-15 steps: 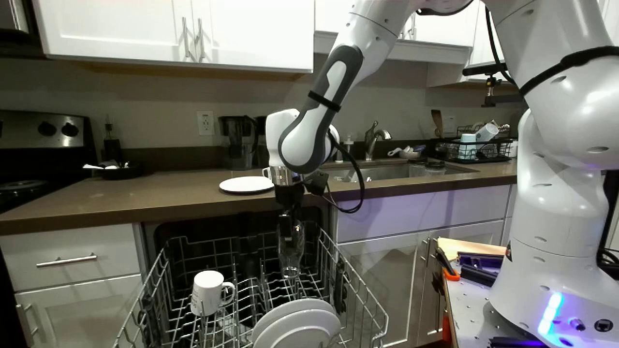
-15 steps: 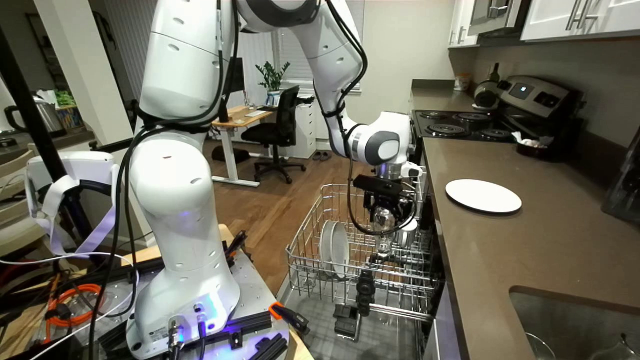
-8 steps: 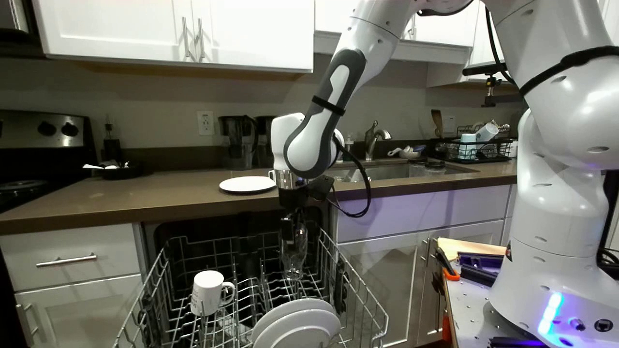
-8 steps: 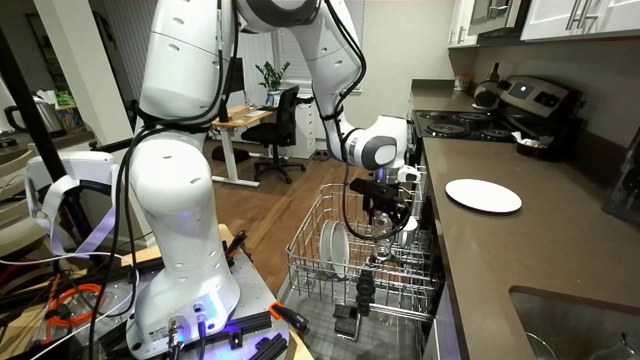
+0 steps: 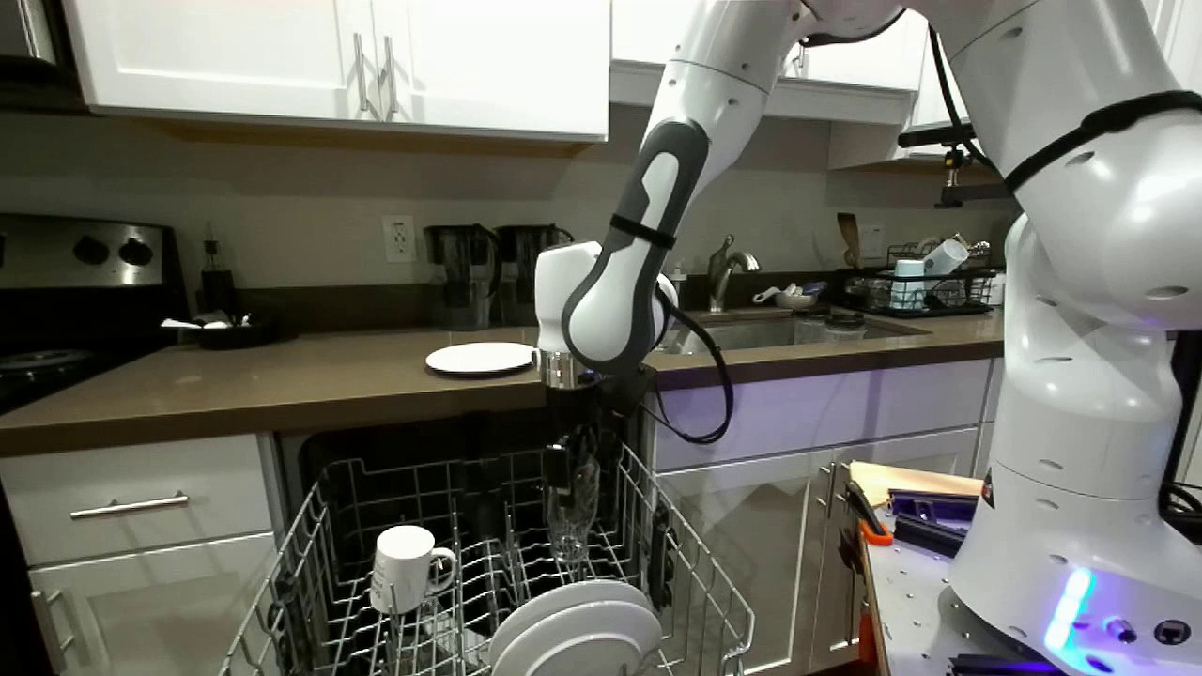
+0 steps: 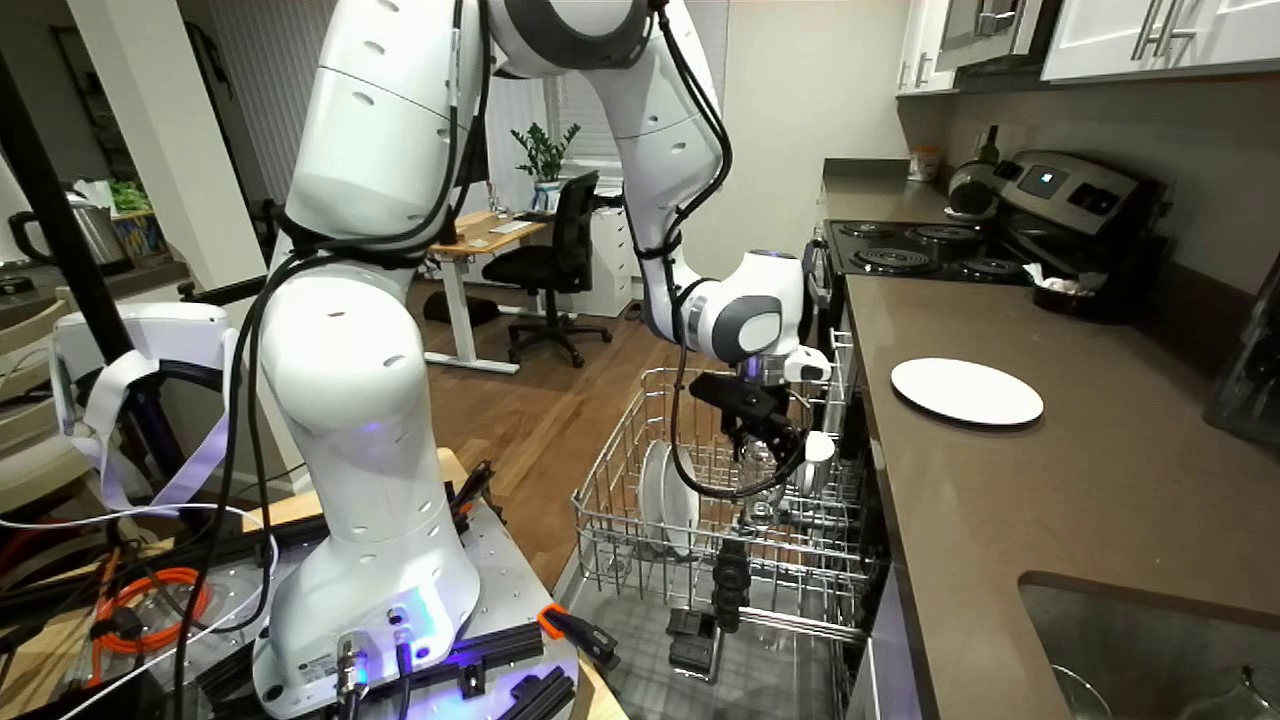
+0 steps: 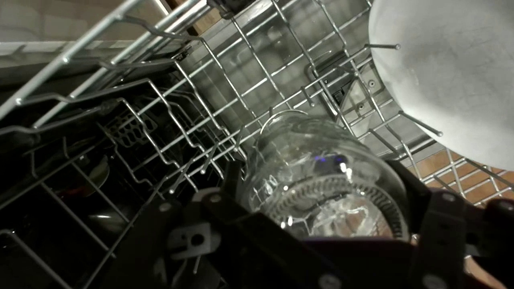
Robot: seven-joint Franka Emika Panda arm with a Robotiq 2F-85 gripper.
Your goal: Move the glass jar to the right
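The clear glass jar [image 7: 305, 144] is between the fingers of my gripper [image 7: 315, 170] in the wrist view. Both fingers press on its sides, one left and one right. A ridged round end of the jar faces the palm, and its other end points down at the wire rack. In the exterior views the jar [image 5: 573, 521] [image 6: 757, 465] hangs below the gripper [image 5: 571, 469] [image 6: 765, 445], leaning slightly, low over the dishwasher rack [image 5: 700, 563]. Its lower end is among the rack tines. I cannot tell whether it touches the wires.
A white mug [image 5: 402, 568] stands in the rack. White plates [image 5: 577, 643] stand on edge there; one plate [image 7: 449, 76] is at the right of the wrist view. The counter edge [image 5: 376, 413] runs behind the rack. A white plate [image 6: 965, 390] lies on the counter.
My gripper and the jar have moved down together toward the rack, with a slight sideways shift. The jar leans a little more. The mug and plates have not moved.
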